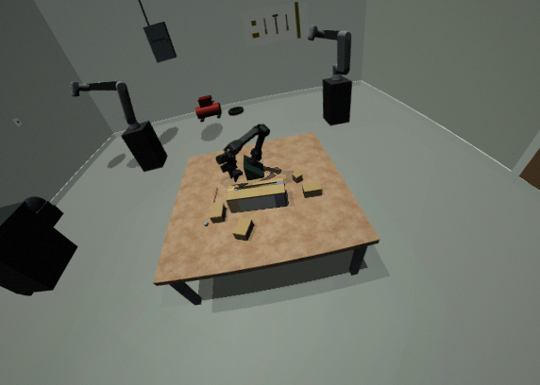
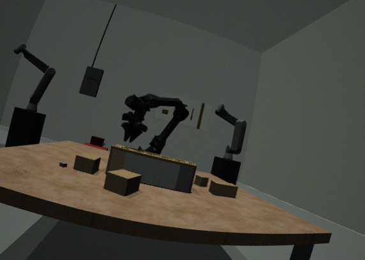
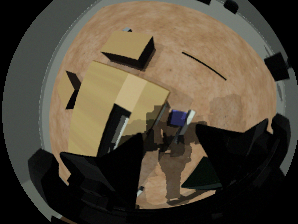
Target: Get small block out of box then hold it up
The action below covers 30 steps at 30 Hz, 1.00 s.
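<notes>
The clear-fronted box (image 1: 255,192) (image 2: 159,174) (image 3: 90,102) stands upright on the table, with a long slot in its wooden top. A small blue-purple block (image 3: 178,118) lies on the table just outside the box, close to one end, in the wrist view; I cannot make it out in the top and exterior views. A pale-tipped thin piece (image 3: 191,117) is right beside it. My gripper (image 1: 237,178) (image 2: 127,141) (image 3: 169,132) is partly open and empty, pointing down. It hangs above the table behind the box's left end, with the block beyond its fingertips in the wrist view.
Wooden blocks stand left of the box (image 1: 217,212) (image 2: 86,163) (image 3: 127,45), in front (image 1: 244,229) (image 2: 122,181) and right (image 1: 312,189) (image 2: 223,188). A tiny grey-blue piece (image 1: 206,224) (image 2: 63,164) lies far left. A thin dark strip (image 1: 215,194) (image 3: 204,65) and a dark green wedge (image 1: 253,168) (image 3: 202,176) also show.
</notes>
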Motion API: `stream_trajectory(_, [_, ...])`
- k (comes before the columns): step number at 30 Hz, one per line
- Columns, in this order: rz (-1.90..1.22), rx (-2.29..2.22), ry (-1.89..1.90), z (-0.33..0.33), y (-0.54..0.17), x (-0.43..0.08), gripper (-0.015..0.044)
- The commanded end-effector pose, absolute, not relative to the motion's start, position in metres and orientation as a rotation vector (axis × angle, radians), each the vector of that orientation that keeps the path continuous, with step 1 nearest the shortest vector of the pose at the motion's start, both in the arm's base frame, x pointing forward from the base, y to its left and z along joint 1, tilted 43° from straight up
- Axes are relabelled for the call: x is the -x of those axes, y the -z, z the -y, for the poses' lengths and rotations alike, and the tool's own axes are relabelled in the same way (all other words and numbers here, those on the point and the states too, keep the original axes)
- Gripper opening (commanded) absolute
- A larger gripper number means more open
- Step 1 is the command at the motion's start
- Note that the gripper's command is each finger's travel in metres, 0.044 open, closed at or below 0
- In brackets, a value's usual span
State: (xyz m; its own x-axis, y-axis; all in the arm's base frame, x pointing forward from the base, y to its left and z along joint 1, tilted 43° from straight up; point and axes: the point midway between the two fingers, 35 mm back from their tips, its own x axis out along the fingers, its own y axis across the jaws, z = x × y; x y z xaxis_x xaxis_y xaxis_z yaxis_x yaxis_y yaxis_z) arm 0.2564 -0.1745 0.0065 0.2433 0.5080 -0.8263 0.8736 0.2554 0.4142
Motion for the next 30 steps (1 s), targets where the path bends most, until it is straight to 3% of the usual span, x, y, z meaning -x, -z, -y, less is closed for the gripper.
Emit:
stream_trajectory(1, [-1.212, -2.219, 1.041, 0.182, -0.002, -0.246, 0.0285])
stream_trajectory(18, [-0.595, -3.163, 1.975, 0.191, 0.000, -0.235, 0.0285])
stream_trajectory(30, [-0.558, -3.194, 2.017, 0.191, 0.000, -0.234, 0.0285])
